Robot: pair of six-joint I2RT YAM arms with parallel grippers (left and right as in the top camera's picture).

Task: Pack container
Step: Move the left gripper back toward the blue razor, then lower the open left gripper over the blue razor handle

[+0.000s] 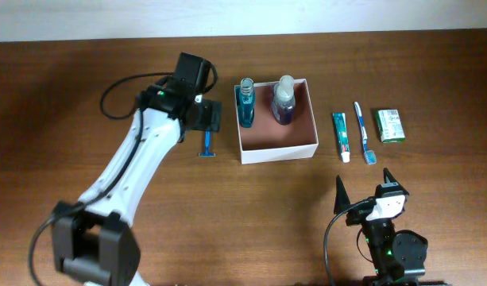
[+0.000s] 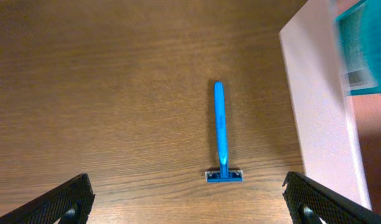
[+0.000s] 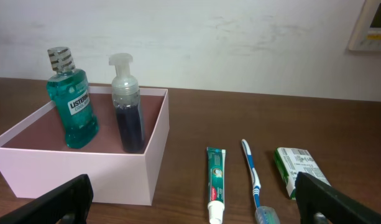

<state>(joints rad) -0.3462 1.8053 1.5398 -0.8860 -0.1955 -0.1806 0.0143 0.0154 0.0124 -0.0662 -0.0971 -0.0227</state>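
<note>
Both my pincers were wide open and held nothing.

The box (image 1: pixel 276 151) sat on the table (image 1: pixel 68 119), with a green bottle (image 1: pixel 246 103) and a pump bottle (image 1: pixel 284 101) standing up inside it. My left pincer (image 2: pixel 189 200) hung over a blue razor (image 2: pixel 221 134) that lay flat just left of the box. My right pincer (image 1: pixel 362 189) was in front of the box and off to the right, well apart. Right of the box lay a toothpaste tube (image 1: pixel 341 137), a toothbrush (image 1: pixel 364 133) and a small green packet (image 1: pixel 390 125), side by side.
</note>
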